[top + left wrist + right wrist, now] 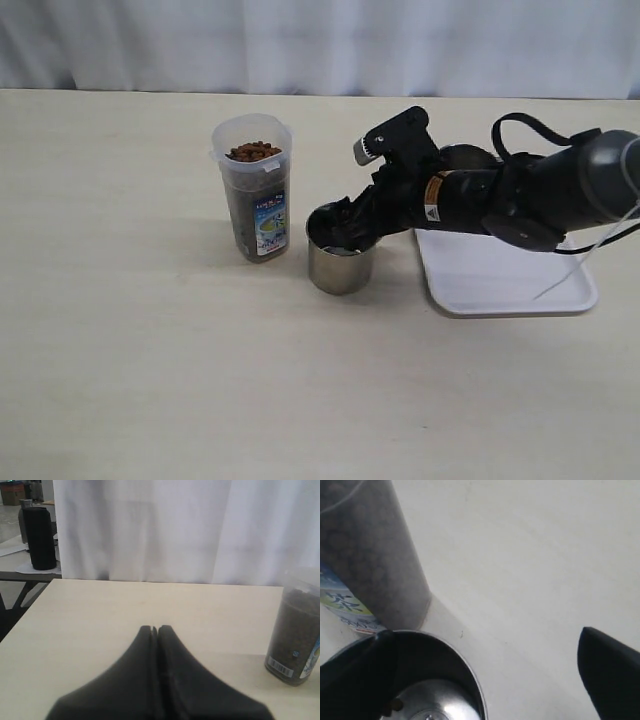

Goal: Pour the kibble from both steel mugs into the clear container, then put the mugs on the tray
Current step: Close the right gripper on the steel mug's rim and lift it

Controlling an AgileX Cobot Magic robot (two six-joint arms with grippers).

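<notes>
Left wrist view: the left gripper fingers are resting together, holding nothing. Just right of the tall clear plastic container, which is holding brown kibble, the empty cylindrical steel mug is standing upright. The right gripper fingers are spreading apart at its rim. Judged next: clamping the mug and carrying it onto the flat white rectangular tray.

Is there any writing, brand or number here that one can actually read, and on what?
Nothing reads clearly enough to quote.
Label on the clear container: blue-and-white print, too blurred.
Barcode low on that container: digits too small.
Small sticker on the right arm: orange and white, unreadable.
</notes>
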